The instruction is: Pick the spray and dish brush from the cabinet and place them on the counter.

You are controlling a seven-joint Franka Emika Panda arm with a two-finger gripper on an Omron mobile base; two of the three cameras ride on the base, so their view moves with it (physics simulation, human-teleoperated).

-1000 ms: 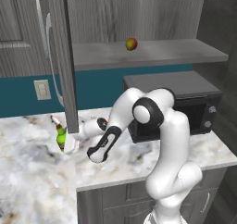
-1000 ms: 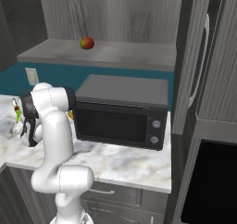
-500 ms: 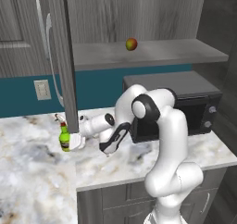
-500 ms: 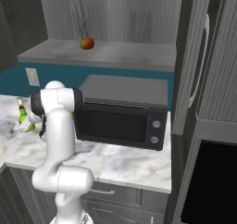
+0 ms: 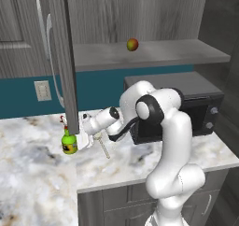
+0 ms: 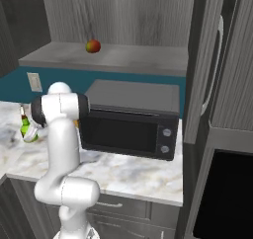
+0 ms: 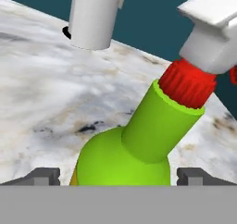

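Left base view, spray: one green spray [image 5: 69,143] stands upright on the counter [image 5: 32,173], just left of the gripper [image 5: 82,135] and below the edge of the open cabinet [image 5: 66,61] door.
Left base view, dish brush: one pale dish brush [image 5: 101,144] lies on the counter beside the gripper.
Left base view, others: one apple [image 5: 132,45] on the cabinet's shelf; one microwave [image 5: 186,106] behind the arm.
Right base view, spray: the one bottle [image 6: 24,125] shows at the left edge on the counter [image 6: 123,174].
Right base view, others: one apple [image 6: 92,46], one microwave [image 6: 129,118].
Hand view, fingers: two dark fingers [image 7: 44,176], spread wide on either side of the spray's [image 7: 139,140] body, with gaps showing; not pinching it.
Hand view, spray: one bottle, red collar and white nozzle at upper right.
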